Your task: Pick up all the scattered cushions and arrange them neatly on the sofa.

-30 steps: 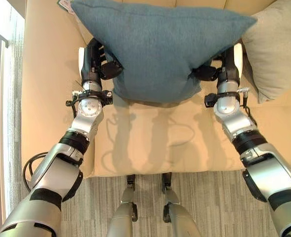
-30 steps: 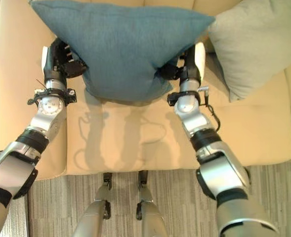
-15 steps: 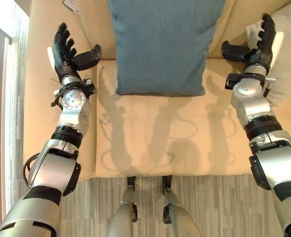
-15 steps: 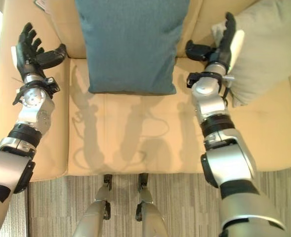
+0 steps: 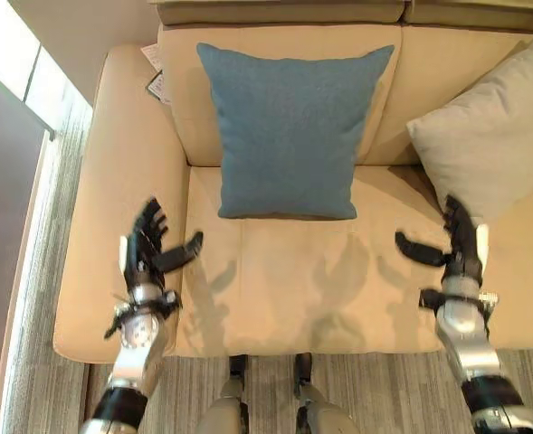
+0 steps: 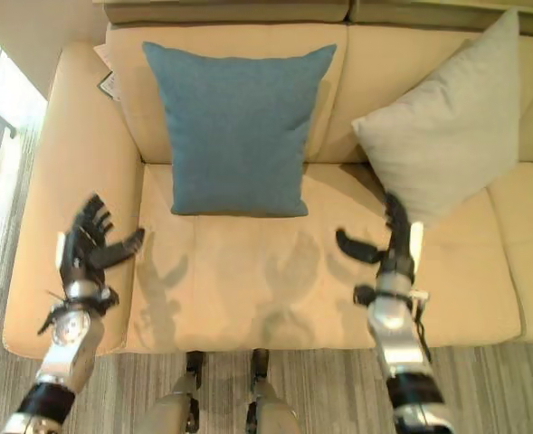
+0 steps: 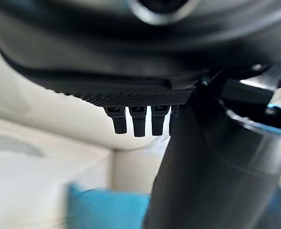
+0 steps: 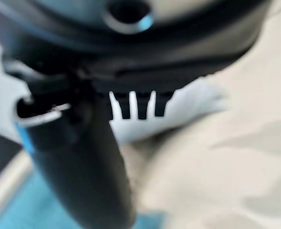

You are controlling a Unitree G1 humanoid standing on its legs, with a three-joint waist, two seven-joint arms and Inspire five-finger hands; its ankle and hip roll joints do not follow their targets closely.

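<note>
On the beige sofa (image 5: 275, 289), blue cushion (image 5: 289, 131) stands upright against the backrest, centred on the left seat, touched by neither hand. Grey cushion (image 6: 438, 136) leans tilted against the backrest to its right, apart from it. Left hand (image 5: 148, 253) hovers over the seat's left edge, fingers spread wide, holding nothing. Right hand (image 5: 456, 249) is just below the grey cushion, fingers straight, thumb out, empty.

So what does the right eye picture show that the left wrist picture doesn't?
Right eye: the grey cushion leaning at the right of the sofa, the open right hand and the floor. Left wrist: the textured palm of the left hand from very close. Both: that hand, open, the blue cushion and the sofa.
</note>
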